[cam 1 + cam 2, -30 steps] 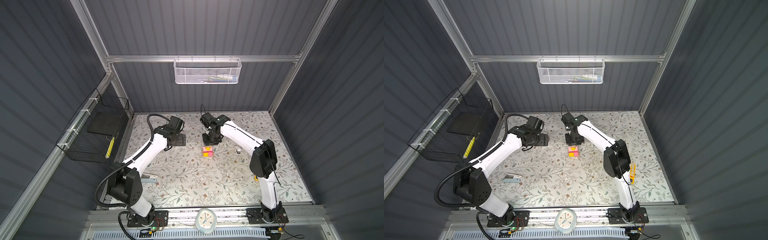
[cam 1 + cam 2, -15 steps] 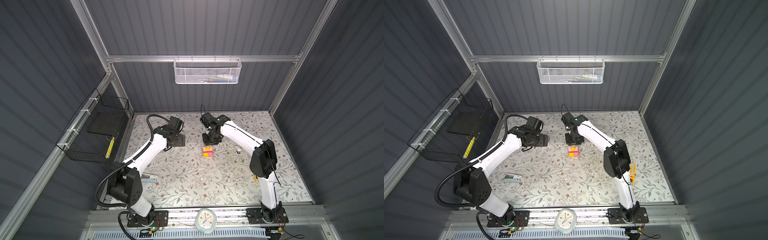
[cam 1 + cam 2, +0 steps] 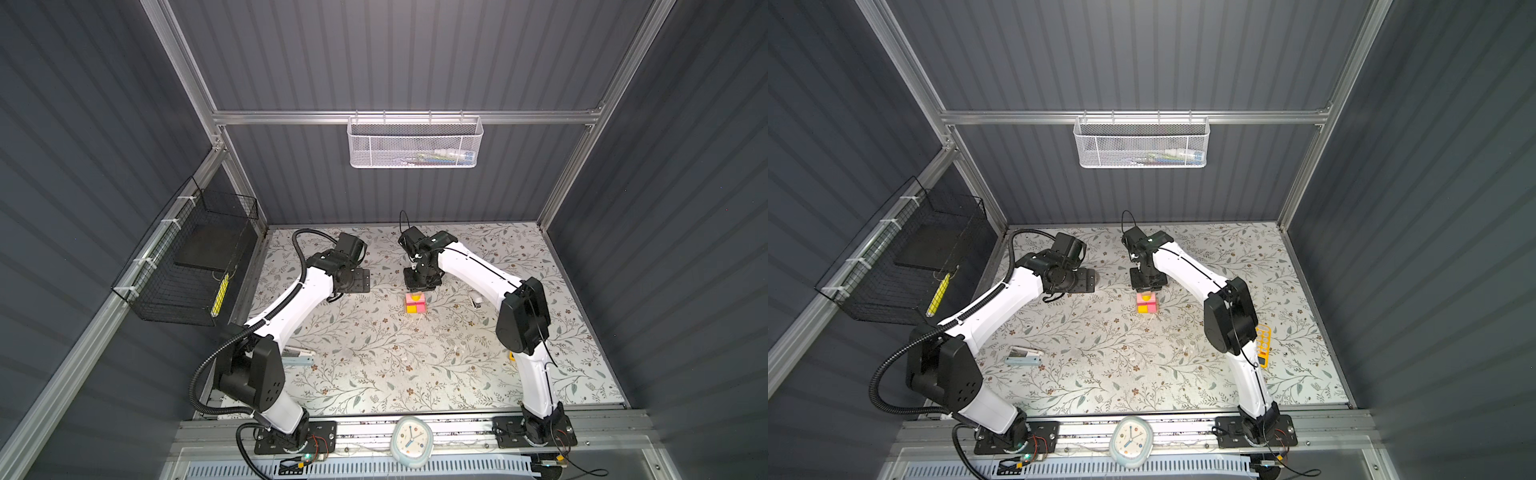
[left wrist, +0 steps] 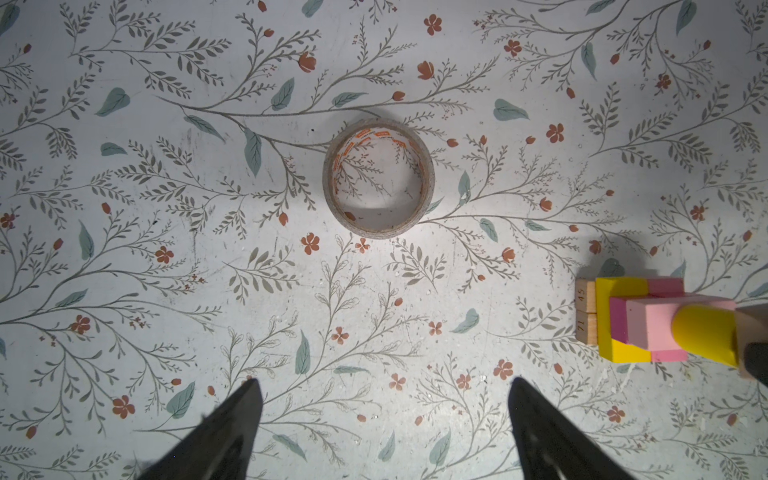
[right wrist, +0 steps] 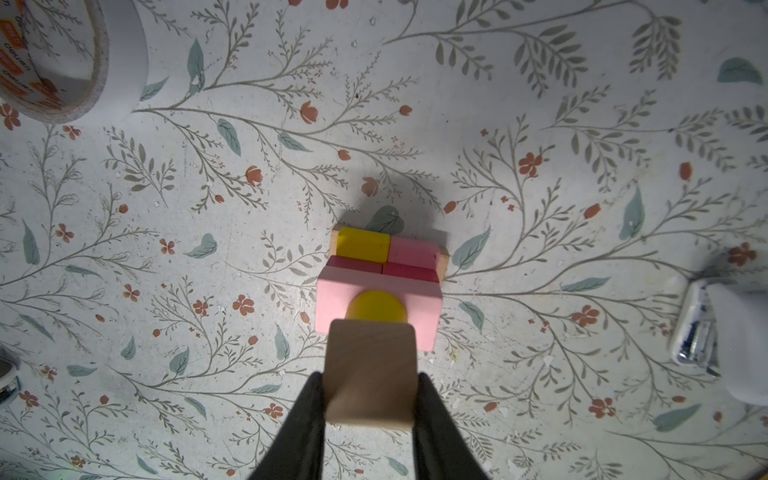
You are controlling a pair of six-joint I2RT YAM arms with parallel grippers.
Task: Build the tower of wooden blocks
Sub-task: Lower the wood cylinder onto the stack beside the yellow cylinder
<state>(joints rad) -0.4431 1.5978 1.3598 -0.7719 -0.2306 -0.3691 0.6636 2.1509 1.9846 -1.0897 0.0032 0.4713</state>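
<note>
The tower (image 3: pixel 416 305) stands mid-bench (image 3: pixel 374 365), a block (image 5: pixel 371 357) right over its top in the right tool (image 5: pixel 371 376). The tape roll (image 4: pixel 379 178) lies left of it, by the left tool (image 4: pixel 384 381). The stapler (image 3: pixel 1024 356) lies front left; maybe a calculator (image 3: pixel 1262 340) front right.

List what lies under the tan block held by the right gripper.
A yellow cylinder standing on the upper pink bar. The tan block covers the cylinder's top face, so whether they touch cannot be told.

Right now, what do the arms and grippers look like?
The left arm and right arm have white shells and black joints. A black corrugated conduit runs along the left, a thin black cable along the right. The left gripper and right gripper are black and tapered.
</note>
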